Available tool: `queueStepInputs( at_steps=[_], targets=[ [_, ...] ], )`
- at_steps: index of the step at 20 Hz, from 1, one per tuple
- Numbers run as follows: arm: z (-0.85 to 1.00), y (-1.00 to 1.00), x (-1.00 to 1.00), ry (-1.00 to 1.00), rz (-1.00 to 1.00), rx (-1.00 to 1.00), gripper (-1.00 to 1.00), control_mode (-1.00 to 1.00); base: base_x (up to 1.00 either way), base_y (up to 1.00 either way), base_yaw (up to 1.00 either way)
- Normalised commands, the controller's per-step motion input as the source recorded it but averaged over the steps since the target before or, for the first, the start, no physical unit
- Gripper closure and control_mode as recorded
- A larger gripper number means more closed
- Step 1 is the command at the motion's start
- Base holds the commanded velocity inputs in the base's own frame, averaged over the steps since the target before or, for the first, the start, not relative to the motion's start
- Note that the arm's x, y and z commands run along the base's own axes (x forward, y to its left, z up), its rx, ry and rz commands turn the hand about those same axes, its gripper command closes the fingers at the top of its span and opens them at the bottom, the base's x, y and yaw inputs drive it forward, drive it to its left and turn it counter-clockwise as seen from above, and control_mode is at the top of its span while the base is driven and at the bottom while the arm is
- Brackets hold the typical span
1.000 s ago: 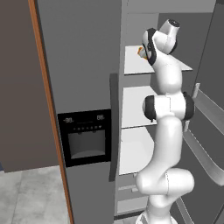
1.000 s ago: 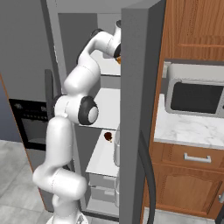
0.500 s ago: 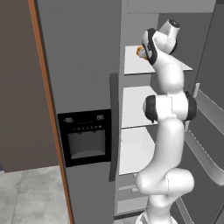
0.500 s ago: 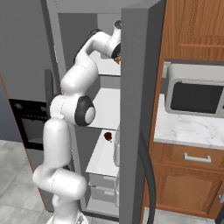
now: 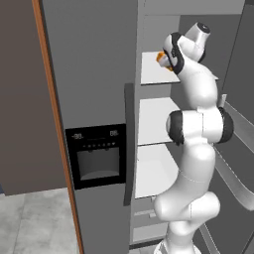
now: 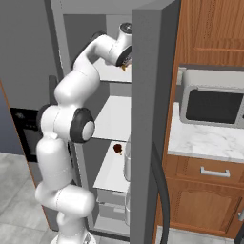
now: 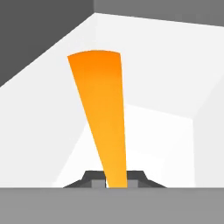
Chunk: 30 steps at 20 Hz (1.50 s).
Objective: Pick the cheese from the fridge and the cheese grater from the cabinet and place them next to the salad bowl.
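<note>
The claw (image 7: 116, 183) is clamped on the cheese (image 7: 102, 118) over the top shelf (image 5: 154, 74) of the open fridge (image 5: 99, 74), near the shelf's front edge, white walls close around.

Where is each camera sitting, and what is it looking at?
Left base view: behind the arm to its left, facing the open fridge; the white arm rises at lower right, reaching the cheese on the top shelf.
Right base view: behind to the right, facing the fridge, with a microwave beside it; the arm rises at lower left.
Hand view: on the hand, looking along the fingers, shut on the cheese.
All three share the cheese.
</note>
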Motion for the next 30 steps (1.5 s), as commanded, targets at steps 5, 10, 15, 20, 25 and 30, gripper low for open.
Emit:
queueStepInputs(
  at_steps=[5, 10, 15, 20, 25, 30],
  targets=[
    [-0.11, 0.18, -0.58, -0.09, -0.03, 0.0, 1.0, -1.0, 0.0, 0.0, 0.0],
    [-0.04, 0.3, -0.53, -0.03, -0.07, 0.0, 1.0, -1.0, 0.0, 0.0, 0.0],
    [0.25, 0.14, -0.46, 0.0, -0.02, 0.01, 1.0, -1.0, 0.0, 0.0, 0.0],
    [0.21, 0.11, -0.58, 0.0, 0.0, 0.0, 1.0, -1.0, 0.0, 0.0, 0.0],
    [0.09, 0.01, -0.77, -0.03, -0.01, 0.0, 1.0, -1.0, 0.0, 0.0, 0.0],
    [0.09, 0.01, -0.75, 0.0, -0.05, 0.02, 1.0, -1.0, 0.0, 0.0, 0.0]
  ],
)
